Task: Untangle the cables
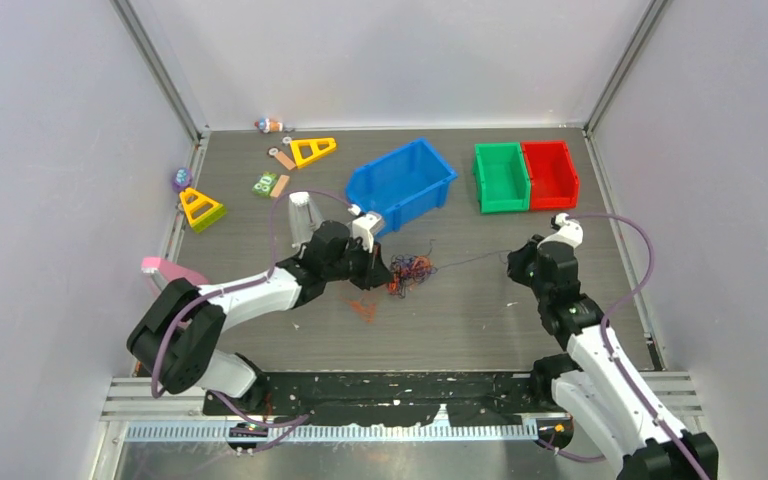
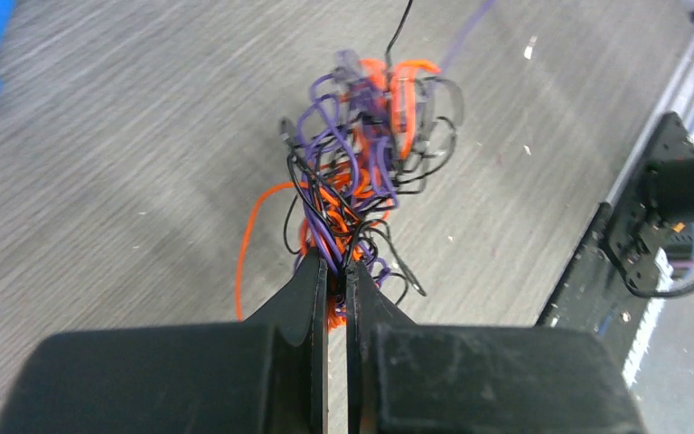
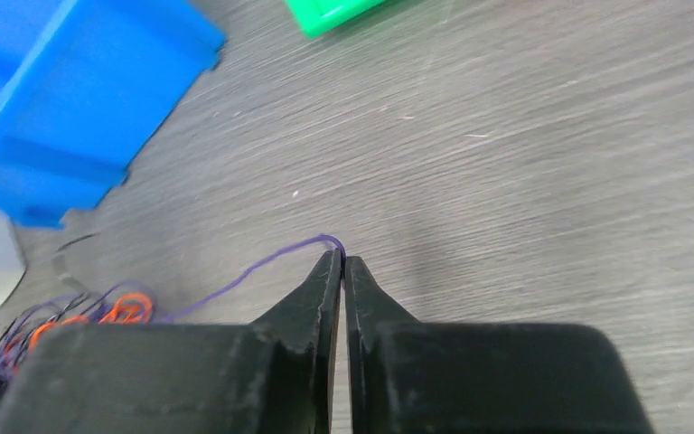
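Left gripper (image 2: 336,268) clenched on the near end of the cables (image 2: 361,154), an orange, black and purple knotted clump lying mid-worktop (image 1: 460,320). Right gripper (image 3: 342,262), at 3 o'clock of the clump, pinches a single purple strand (image 3: 253,269) leading off it; it looks taut, but that's hard to tell. Blue bin (image 1: 400,182) at 12 o'clock. Green bin (image 1: 501,178) and red bin (image 1: 550,173) at 1 o'clock, touching each other.

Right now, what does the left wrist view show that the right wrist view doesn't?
Left wrist only: the left tool shut on the near end of the knotted clump of thin orange, black and purple wires, close up. Right wrist only: the right tool shut on a single purple strand trailing from that clump, plus a green plastic bin. Both: the clump, a blue plastic bin, the grey table.
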### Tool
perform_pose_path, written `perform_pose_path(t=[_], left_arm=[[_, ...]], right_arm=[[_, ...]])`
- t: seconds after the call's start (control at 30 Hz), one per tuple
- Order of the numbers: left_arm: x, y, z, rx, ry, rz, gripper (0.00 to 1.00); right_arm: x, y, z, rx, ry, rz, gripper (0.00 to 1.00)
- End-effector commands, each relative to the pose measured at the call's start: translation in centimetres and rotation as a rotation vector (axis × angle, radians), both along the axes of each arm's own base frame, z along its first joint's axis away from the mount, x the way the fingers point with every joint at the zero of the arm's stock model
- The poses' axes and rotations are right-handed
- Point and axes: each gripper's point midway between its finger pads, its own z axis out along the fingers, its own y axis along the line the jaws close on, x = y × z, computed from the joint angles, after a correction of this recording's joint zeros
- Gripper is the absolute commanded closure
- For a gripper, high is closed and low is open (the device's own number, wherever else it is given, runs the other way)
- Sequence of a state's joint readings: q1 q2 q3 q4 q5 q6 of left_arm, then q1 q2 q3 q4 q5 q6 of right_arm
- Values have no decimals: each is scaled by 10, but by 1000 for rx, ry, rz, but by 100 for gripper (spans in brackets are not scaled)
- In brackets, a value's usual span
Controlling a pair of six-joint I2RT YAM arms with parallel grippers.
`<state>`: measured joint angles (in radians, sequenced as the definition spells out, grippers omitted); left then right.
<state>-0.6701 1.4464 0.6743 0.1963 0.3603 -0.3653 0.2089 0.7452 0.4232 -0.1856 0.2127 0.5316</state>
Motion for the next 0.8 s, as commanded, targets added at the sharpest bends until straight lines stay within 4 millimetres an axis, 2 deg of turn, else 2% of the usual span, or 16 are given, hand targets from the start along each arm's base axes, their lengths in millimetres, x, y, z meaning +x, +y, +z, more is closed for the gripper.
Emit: perform_pose_path(t=[0.0, 0.03, 0.07, 0.1, 0.17, 0.2, 0.3, 0.33, 0.43, 0.53, 0.63, 0.7, 0.73, 0.77], left_arm=[[-9, -14, 25, -123, -59, -87, 100], [-12, -17, 28, -141, -64, -111, 100], [-17, -20, 31, -164, -64, -147, 100], [-20, -23, 35, -184, -70, -172, 100], [-25, -27, 40, -213, -78, -210, 100], [-26, -29, 43, -225, -80, -226, 100], [-30, -32, 47, -252, -88, -252, 100], [-30, -32, 47, -254, -86, -255, 100], [-30, -32, 45, -251, -84, -256, 100], [-32, -33, 46, -255, -84, -270, 100], [-35, -34, 48, -259, -97, -284, 100], [-37, -35, 49, -258, -108, -293, 100], [-38, -35, 49, -256, -112, -295, 100], [-38, -34, 49, -253, -115, -292, 100]], right_arm=[[-4, 41, 14, 35, -110, 287, 57], [-13, 66, 18, 93, -125, 431, 33], [-11, 79, 27, 118, -186, 500, 5], [-22, 98, 33, 167, -211, 623, 0], [-29, 118, 47, 203, -278, 752, 1], [-29, 123, 51, 194, -290, 782, 10], [-34, 143, 52, 151, -273, 862, 13], [-29, 145, 50, 126, -258, 850, 15], [-32, 171, 44, 124, -229, 907, 25], [-31, 192, 45, 155, -225, 920, 27], [-23, 208, 36, 156, -184, 916, 30], [-20, 216, 28, 160, -152, 908, 48], [-18, 217, 22, 161, -134, 897, 68], [-15, 214, 20, 159, -129, 868, 76]])
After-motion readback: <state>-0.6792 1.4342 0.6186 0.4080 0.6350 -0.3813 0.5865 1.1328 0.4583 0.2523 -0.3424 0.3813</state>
